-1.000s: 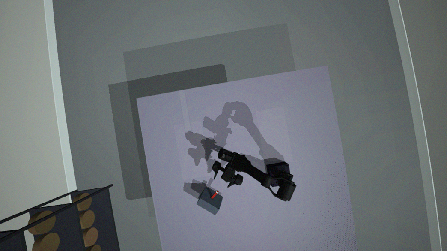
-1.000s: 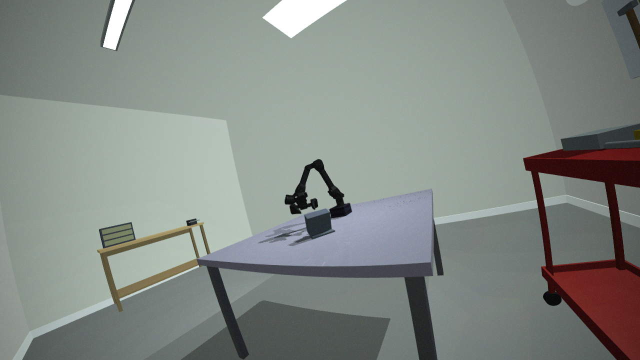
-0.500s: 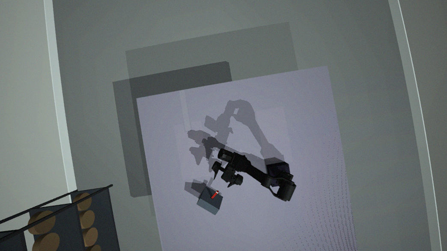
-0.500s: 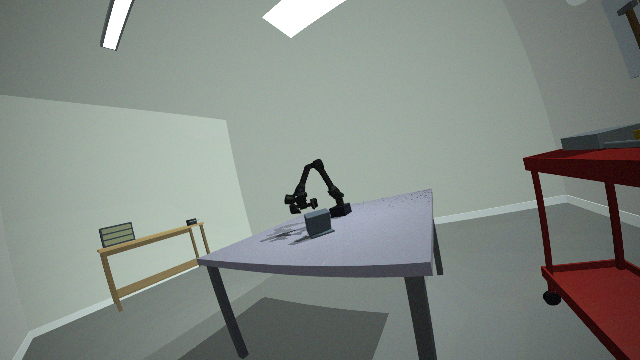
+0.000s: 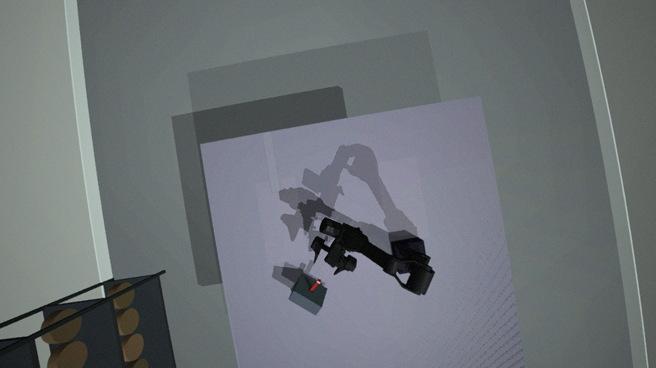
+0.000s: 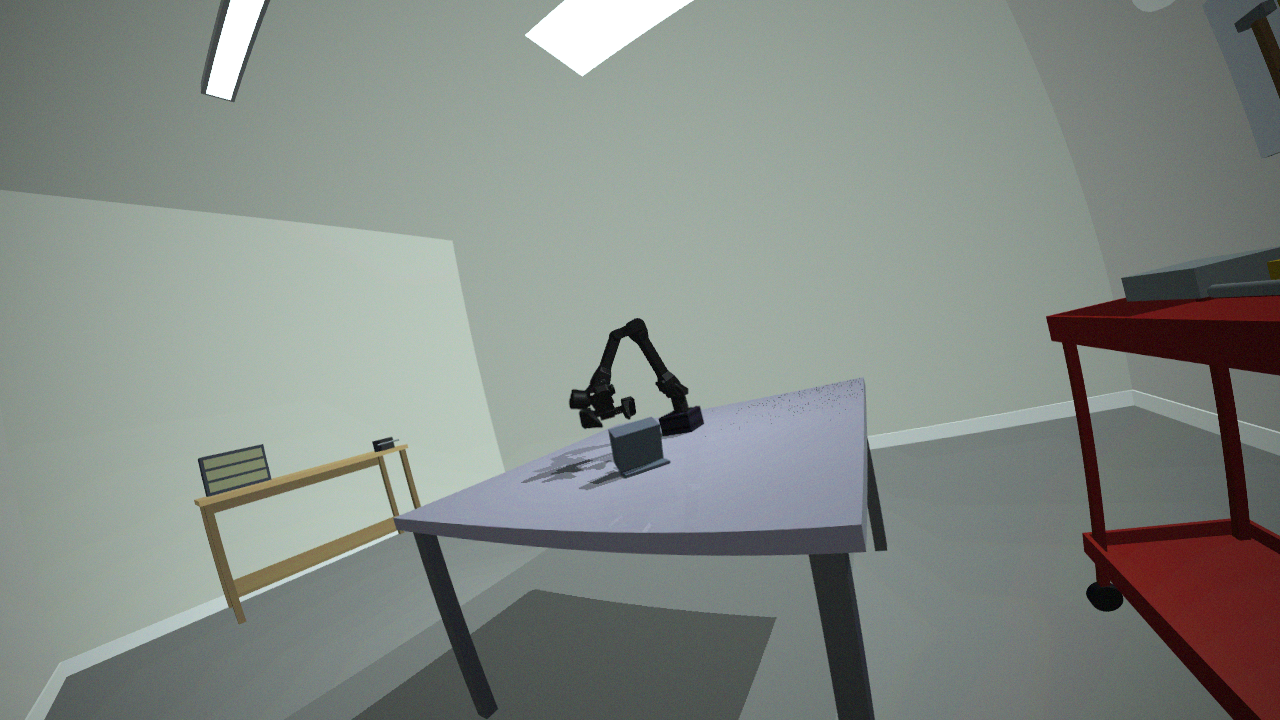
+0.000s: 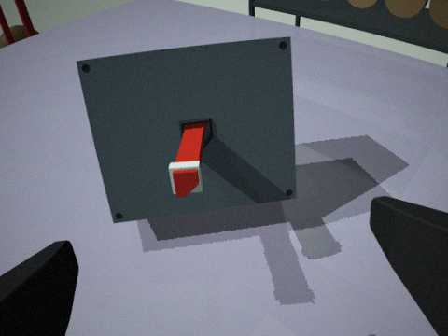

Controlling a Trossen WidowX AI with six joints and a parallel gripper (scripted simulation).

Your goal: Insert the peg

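The red peg [image 5: 313,286] [image 7: 190,146] has its lower end in the square hole [image 7: 209,130] of the dark sloped panel [image 5: 302,283] [image 6: 637,446] [image 7: 140,103]. The rest of it sticks out of the face, with a white band near its outer end. How deep it sits is hidden, and a dark gap shows at the hole's right side. My gripper [image 5: 325,268] [image 7: 226,233] is open and empty, its fingers wide apart and clear of the peg. It hangs above the table beside the panel. The peg is hidden in the exterior view.
The panel stands on the lilac table [image 5: 384,338] [image 6: 760,501] [image 7: 42,117]. Shadows of the arm and panel fall on the table top. A red cart [image 6: 1163,335] and a shelf rack with round brown items [image 5: 128,320] stand off the table.
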